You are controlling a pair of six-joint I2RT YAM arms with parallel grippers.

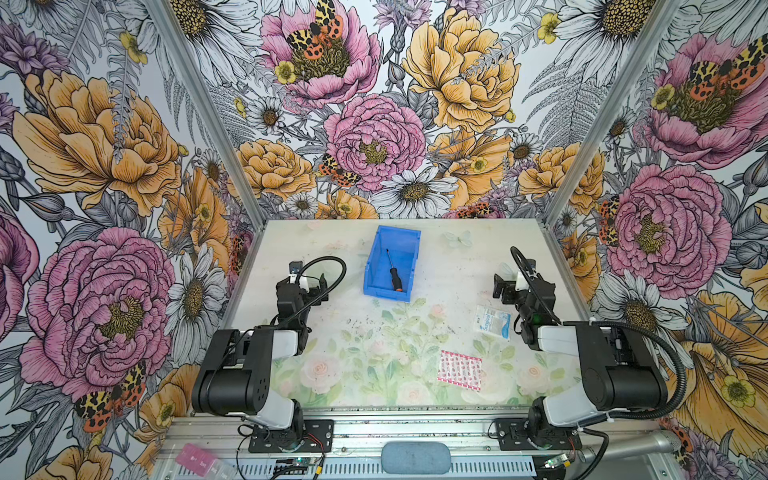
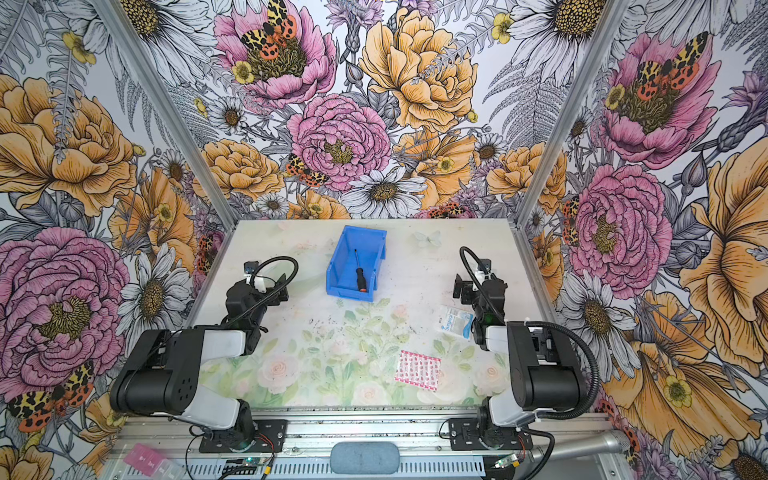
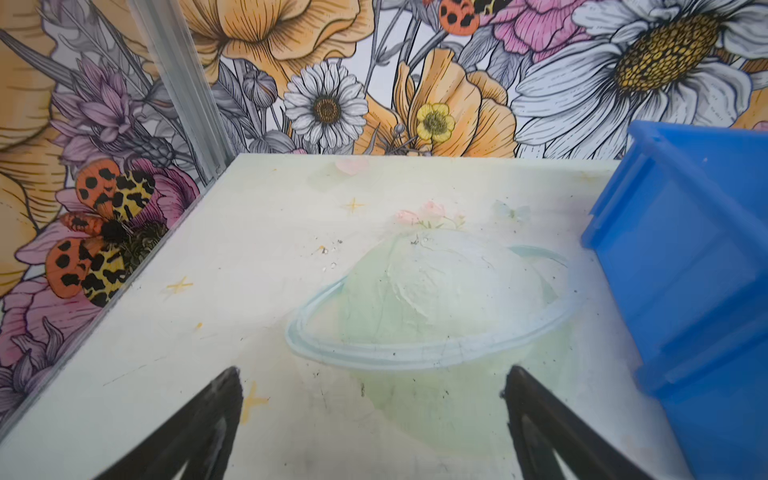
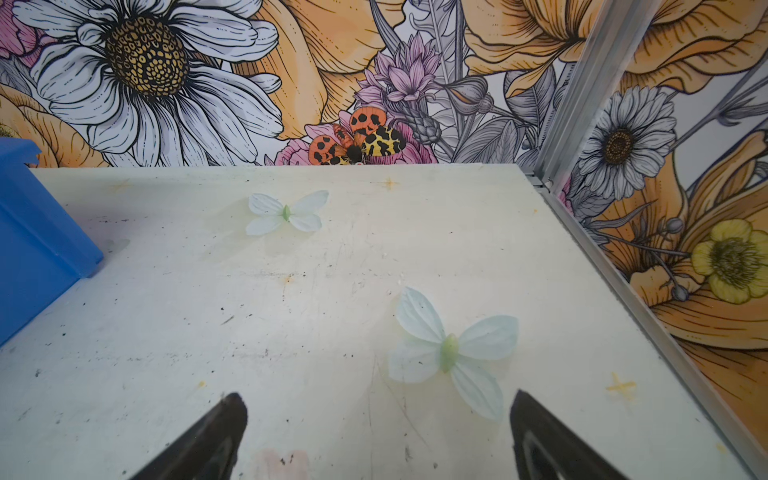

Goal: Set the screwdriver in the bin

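In both top views the blue bin [image 1: 375, 253] [image 2: 338, 255] stands at the back middle of the table. The screwdriver [image 1: 393, 272] [image 2: 360, 272] lies inside it on the floor, orange cap toward the low front lip, thin shaft pointing back. My left gripper [image 1: 321, 287] [image 2: 283, 291] hangs open to the left of the bin, apart from it. The left wrist view shows its jaws [image 3: 372, 374] wide apart over bare table, with the bin's outer wall [image 3: 685, 270] beside them. My right gripper [image 1: 501, 289] [image 2: 461, 289] is open to the bin's right, empty [image 4: 377, 395]; a bin corner [image 4: 33, 232] shows there.
A white packet with blue print [image 1: 493, 322] [image 2: 455, 321] lies by the right arm. A pink patterned packet [image 1: 460, 370] [image 2: 417, 370] lies nearer the front right. Flowered walls with metal posts close in the table's left, back and right sides.
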